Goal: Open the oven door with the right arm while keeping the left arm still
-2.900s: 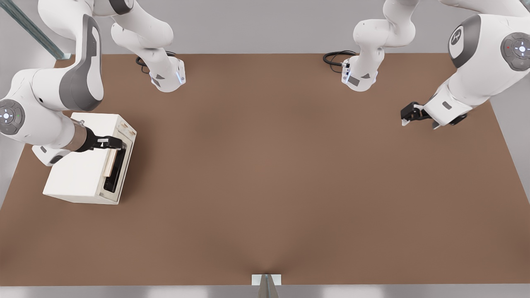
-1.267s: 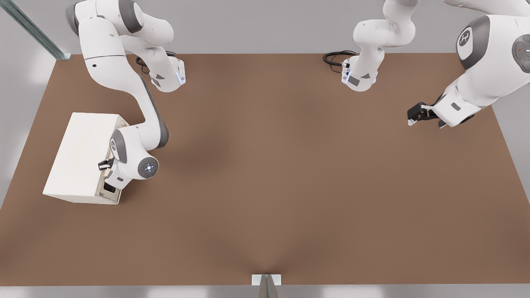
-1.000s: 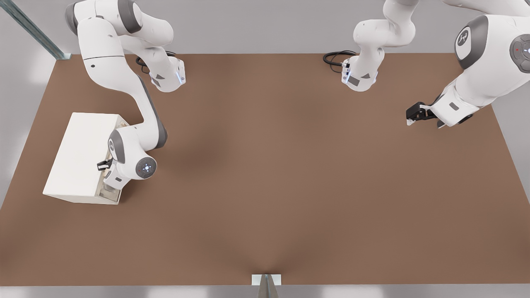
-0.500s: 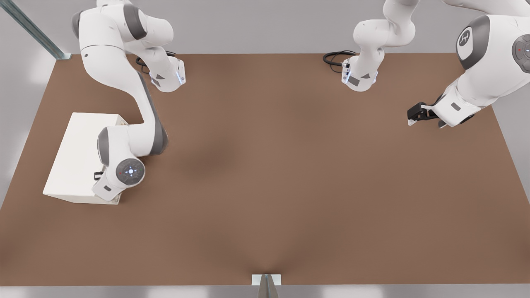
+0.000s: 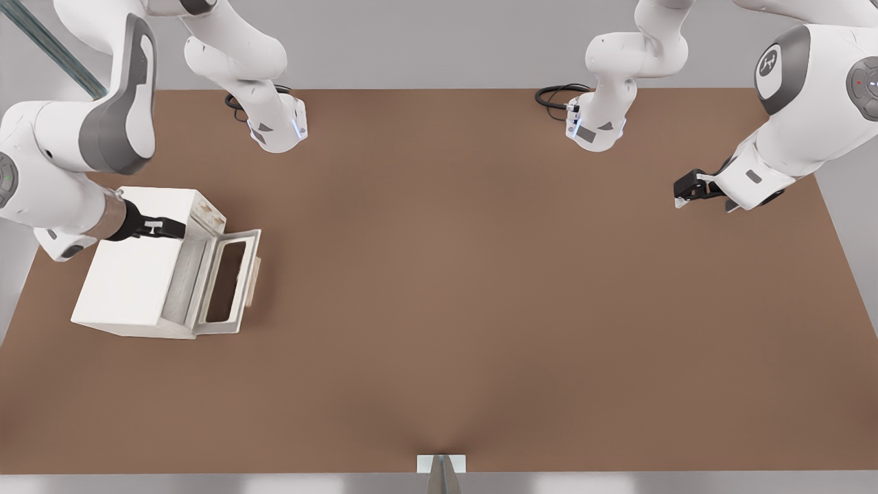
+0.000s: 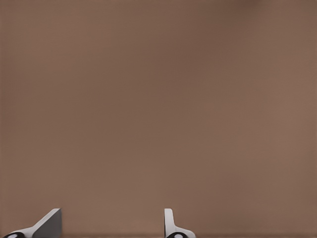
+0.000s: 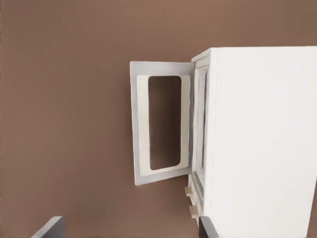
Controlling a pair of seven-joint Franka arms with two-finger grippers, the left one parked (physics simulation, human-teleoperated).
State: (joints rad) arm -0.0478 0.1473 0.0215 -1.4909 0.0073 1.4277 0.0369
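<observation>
Brown desk (image 5: 480,288), left of the front view: oven (image 5: 134,274) with oven door (image 5: 230,283) folded partly down. Gripper (image 5: 175,228) hovers above the oven's top, its fingers (image 7: 49,228) spread and empty.

End effector (image 5: 180,228) fingers' spacing wide (fingertips visible in wrist view).
</observation>
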